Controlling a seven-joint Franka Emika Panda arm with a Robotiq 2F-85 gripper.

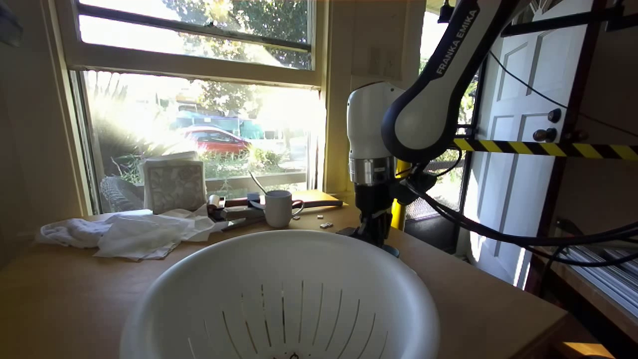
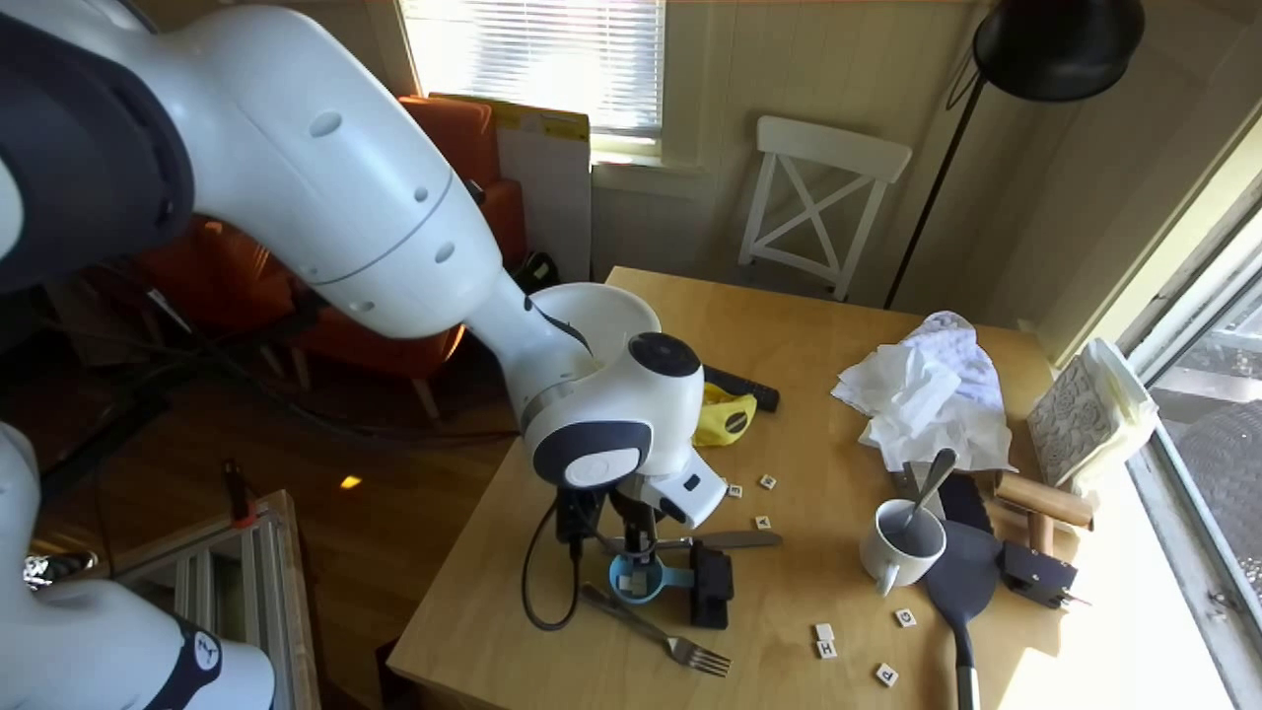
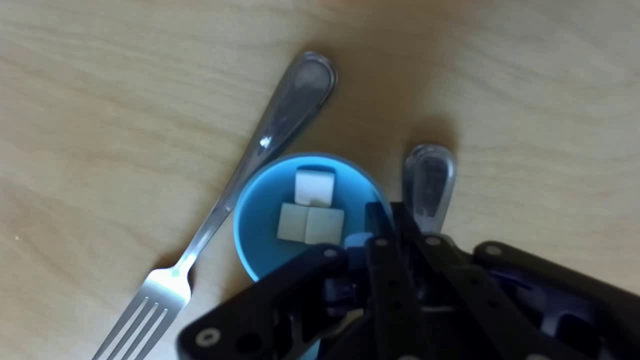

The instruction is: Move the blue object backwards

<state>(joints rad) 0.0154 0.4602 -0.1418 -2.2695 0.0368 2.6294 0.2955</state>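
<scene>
The blue object is a round blue cup [image 3: 267, 245] with a side handle, seen from above in the wrist view with three pale tiles inside. It also shows on the table in an exterior view [image 2: 678, 578]. In another exterior view only a sliver of the cup [image 1: 392, 250] shows behind the white colander. My gripper [image 3: 392, 212] is shut on the cup's rim, one finger inside and one outside. It points down at the cup in both exterior views [image 2: 639, 550] [image 1: 375, 233]. The gripper hides part of the cup's near side and handle in the wrist view.
A fork [image 3: 250, 145] lies against the cup, and a knife [image 2: 739, 539] lies behind it. A black block [image 2: 710, 587] stands at the handle's end. The colander [image 1: 279, 249], a mug [image 2: 902, 542], a spatula [image 2: 961, 577], a yellow bag [image 2: 725, 414] and letter tiles surround it.
</scene>
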